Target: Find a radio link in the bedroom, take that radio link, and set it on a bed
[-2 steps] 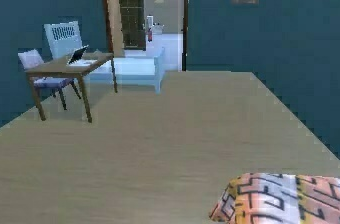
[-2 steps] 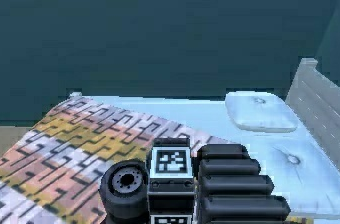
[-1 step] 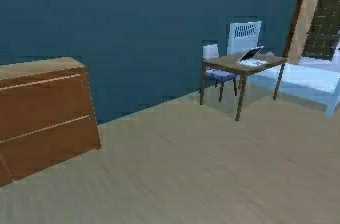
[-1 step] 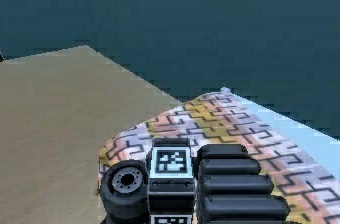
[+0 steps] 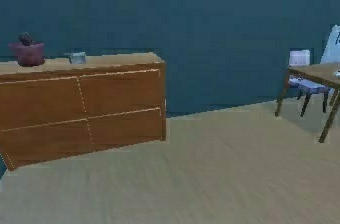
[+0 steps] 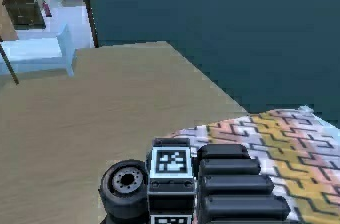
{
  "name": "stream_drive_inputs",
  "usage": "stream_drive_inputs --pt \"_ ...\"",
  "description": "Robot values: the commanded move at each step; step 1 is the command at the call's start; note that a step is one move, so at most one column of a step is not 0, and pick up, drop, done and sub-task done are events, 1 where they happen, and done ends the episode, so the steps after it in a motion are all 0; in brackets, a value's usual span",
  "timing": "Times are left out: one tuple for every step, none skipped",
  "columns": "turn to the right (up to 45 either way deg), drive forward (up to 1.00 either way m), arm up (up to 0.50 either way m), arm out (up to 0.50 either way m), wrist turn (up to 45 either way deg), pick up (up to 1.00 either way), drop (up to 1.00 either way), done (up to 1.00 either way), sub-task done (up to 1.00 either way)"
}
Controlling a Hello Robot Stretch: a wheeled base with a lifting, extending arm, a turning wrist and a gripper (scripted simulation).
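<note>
Sitting upper left on the brown wooden dresser (image 5: 73,105), a small grey box (image 5: 76,58), maybe the radio link, looks light and rigid; take its sides. The dark gripper (image 6: 128,188): its state I cannot tell.

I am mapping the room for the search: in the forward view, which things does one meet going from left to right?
A wooden dresser, with a dark red pot and then a small grey thing on its top → wooden table.
</note>
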Motion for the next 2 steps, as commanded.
stream_drive_inputs --pt "45.0 0.00 0.00 0.00 0.0 0.00 0.00 0.00 0.00" --pt "45.0 0.00 0.00 0.00 0.0 0.00 0.00 0.00 0.00"
